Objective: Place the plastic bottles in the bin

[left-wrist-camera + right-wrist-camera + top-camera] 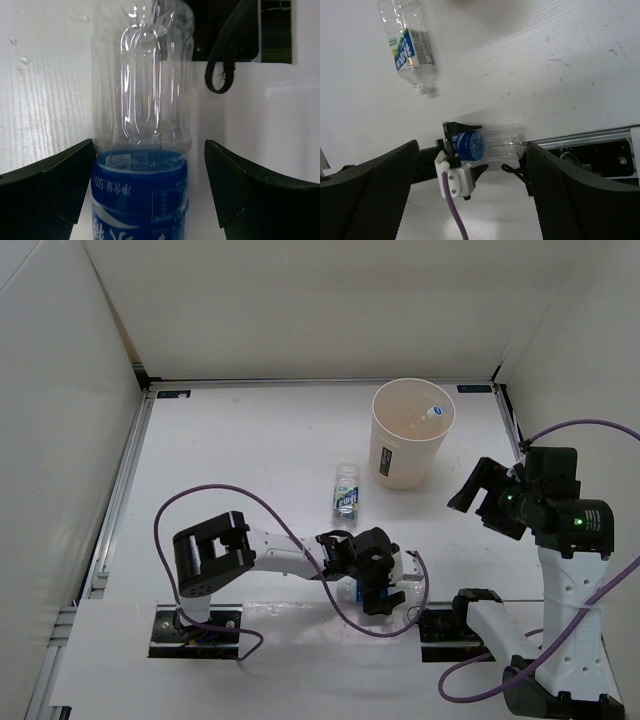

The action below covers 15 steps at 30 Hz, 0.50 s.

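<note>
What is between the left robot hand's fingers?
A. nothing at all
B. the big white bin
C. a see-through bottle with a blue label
C: the left wrist view shows a clear bottle with a blue label lying between the open fingers of the left gripper.

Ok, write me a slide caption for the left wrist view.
Left gripper, jaws open, straddles a clear blue-labelled bottle lying on the white table.
</note>
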Each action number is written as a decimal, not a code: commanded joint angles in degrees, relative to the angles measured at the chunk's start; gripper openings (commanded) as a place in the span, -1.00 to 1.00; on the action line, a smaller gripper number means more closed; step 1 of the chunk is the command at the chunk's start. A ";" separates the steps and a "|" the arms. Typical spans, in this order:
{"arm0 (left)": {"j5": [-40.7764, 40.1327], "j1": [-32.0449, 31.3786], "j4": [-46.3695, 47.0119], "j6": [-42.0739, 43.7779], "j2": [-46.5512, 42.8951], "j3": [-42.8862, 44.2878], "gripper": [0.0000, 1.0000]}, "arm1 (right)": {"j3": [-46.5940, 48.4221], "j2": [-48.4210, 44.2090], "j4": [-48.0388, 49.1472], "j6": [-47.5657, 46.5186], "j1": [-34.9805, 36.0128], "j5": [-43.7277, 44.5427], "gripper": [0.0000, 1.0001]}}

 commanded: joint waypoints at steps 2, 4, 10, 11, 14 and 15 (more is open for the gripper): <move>-1.72 -0.21 -0.26 -2.41 1.93 3.04 1.00 | 0.12 -0.26 -2.43 -0.71 2.75 1.29 0.79; -2.34 -0.21 -0.44 -3.02 2.63 3.57 1.00 | -0.05 -0.08 -2.07 -0.71 4.41 1.56 0.79; -5.33 0.67 -0.88 -4.00 3.87 5.15 0.14 | 0.82 -0.60 -2.33 -1.06 7.22 4.19 0.79; -5.42 1.89 -1.32 -3.47 3.86 6.20 -0.09 | 1.69 -0.52 -2.51 -0.89 7.50 6.28 0.79; -6.21 5.41 -6.76 -1.90 0.46 9.18 -0.42 | 3.19 -0.25 -2.95 -1.24 9.16 10.41 0.79; -6.12 6.46 -10.60 -1.63 -0.43 9.98 -0.42 | 3.46 0.01 -2.95 -0.98 9.43 11.04 0.79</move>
